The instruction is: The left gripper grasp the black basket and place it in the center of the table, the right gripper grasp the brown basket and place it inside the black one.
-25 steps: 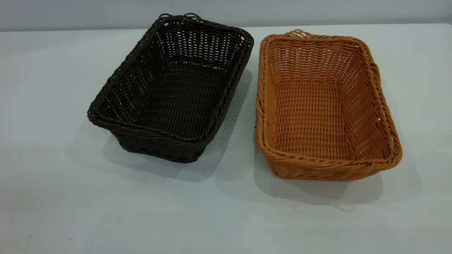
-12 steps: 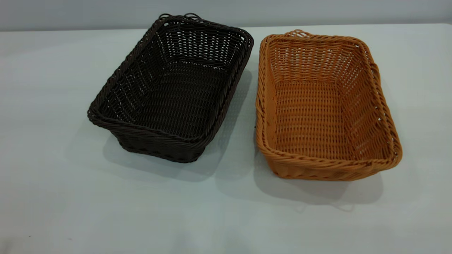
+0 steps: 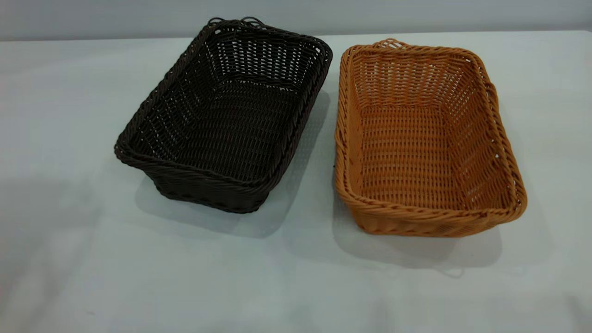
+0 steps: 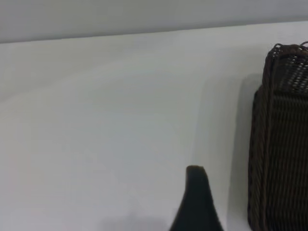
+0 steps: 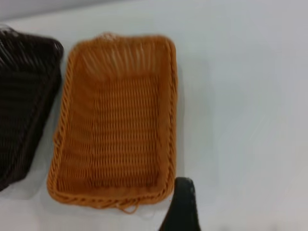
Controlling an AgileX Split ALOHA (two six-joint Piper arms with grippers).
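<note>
Sitting side by side on the table [image 3: 69,259]: the black basket [image 3: 222,115] at exterior left, angled, and the brown basket [image 3: 425,138] at exterior right, rims close at the far corners but apart, both empty and upright. We are judging both as light, stiff wicker that is grippy, not fragile. The braided rim of a long wall is looking like the best hold, one finger inside and one outside; the small end loops are looking too floppy. We are expecting tilt if we pinch at a corner.

We are seeing only one dark finger of the left gripper [image 4: 196,204] in its wrist view, near the black basket's outer wall, not touching; spread or pressed together, we cannot tell. Same for the right gripper [image 5: 180,207]: one finger showing, just beyond the brown basket's near rim, not touching, state unclear.

Against the earlier frames, the baskets are not shifting; soft shadows are now darkening the near table corners.
</note>
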